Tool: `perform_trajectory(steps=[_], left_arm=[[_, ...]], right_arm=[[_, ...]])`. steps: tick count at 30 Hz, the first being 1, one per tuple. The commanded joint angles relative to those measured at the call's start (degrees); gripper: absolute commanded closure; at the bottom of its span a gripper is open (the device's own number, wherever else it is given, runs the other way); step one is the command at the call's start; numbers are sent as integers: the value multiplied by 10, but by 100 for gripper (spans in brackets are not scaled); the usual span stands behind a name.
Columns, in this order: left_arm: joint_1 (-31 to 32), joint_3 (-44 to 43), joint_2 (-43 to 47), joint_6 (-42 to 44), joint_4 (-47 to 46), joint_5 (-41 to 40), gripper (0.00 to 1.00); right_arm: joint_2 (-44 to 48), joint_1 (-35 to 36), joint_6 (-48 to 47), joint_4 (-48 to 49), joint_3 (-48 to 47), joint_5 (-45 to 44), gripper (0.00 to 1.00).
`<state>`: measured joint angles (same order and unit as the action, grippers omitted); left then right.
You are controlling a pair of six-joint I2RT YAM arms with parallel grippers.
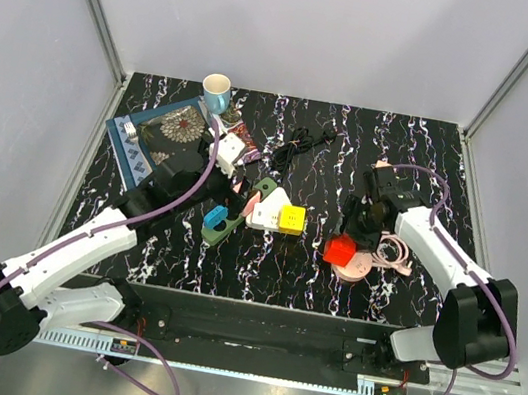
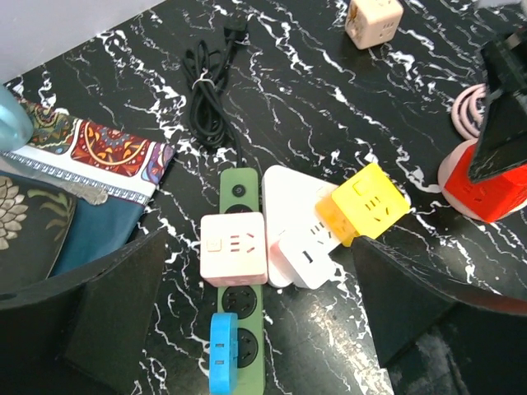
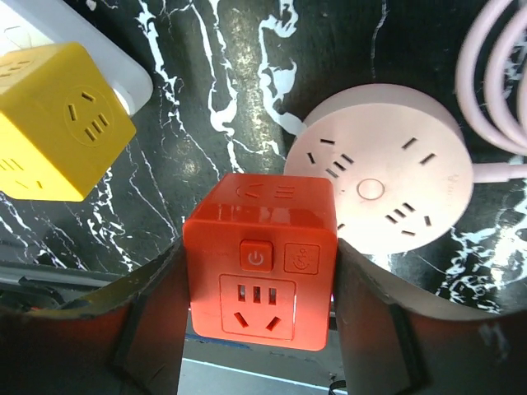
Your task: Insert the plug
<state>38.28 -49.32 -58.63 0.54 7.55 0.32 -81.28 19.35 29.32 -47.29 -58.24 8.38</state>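
right gripper [image 3: 259, 276] clamped on the red cube plug [image 3: 260, 247], sitting at the left edge of the round pink socket [image 3: 387, 181], not centred over it; left gripper [image 2: 272, 329] wide open, well off over the green strip [image 2: 239, 193].

Across your bench [image 1: 425, 143], the cup [image 1: 216, 91] stands at the back left, with the cloth [image 1: 179, 128] just in front of it. The coiled cord [image 1: 298, 145] lies behind the middle. In the centre, the long strip [image 2: 243, 300] slants from near left to far right. It carries a square adapter [image 2: 235, 247] at its middle and a small plug [image 2: 222, 354] at its near end. The wedge strip [image 2: 288, 193] lies against its right side, with a cube [image 2: 370, 202] on its right end. Further right you have the round socket [image 3: 383, 177], its looped lead [image 3: 494, 74] to its right. The cube plug [image 3: 259, 263] sits between the right jaws, overlapping that socket's left edge.
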Motion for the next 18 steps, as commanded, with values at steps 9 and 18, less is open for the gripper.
perform_trajectory(steps=[9,18], left_arm=[[-10,35,17,18,-49,-40,1],[-11,39,20,17,-60,-52,1]], right_arm=[[121,-101,33,-132,69,-105,100],[107,-116,1,-33,112,-45,100]])
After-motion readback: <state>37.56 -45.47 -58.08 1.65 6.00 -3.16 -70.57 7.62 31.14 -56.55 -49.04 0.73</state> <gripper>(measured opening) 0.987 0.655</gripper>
